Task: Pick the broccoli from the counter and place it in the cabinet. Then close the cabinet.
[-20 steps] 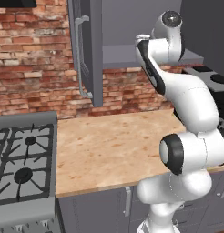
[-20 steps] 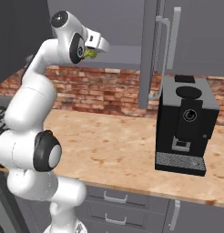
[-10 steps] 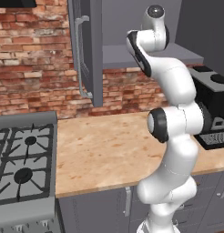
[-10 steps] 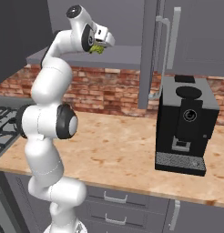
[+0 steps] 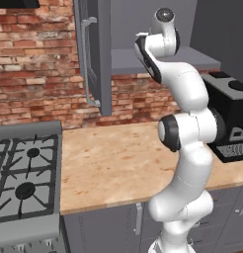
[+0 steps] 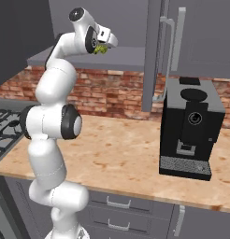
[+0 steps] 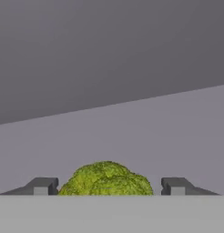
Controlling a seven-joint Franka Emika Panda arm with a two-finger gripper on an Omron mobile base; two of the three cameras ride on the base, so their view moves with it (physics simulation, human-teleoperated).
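One open pincer (image 6: 104, 48) surrounds the broccoli (image 6: 101, 48) on the cabinet (image 6: 131, 58) shelf.

Below me the light tan counter (image 6: 121, 154) runs under the brick wall, with grey cupboard fronts (image 6: 135, 210) beneath its edge. A black coffee machine (image 6: 191, 128) stands on it near my right. A black-grated gas stove (image 5: 24, 173) adjoins its left end. Higher up, the cabinet's grey shelf (image 7: 132, 136) lies ahead of my hand camera.
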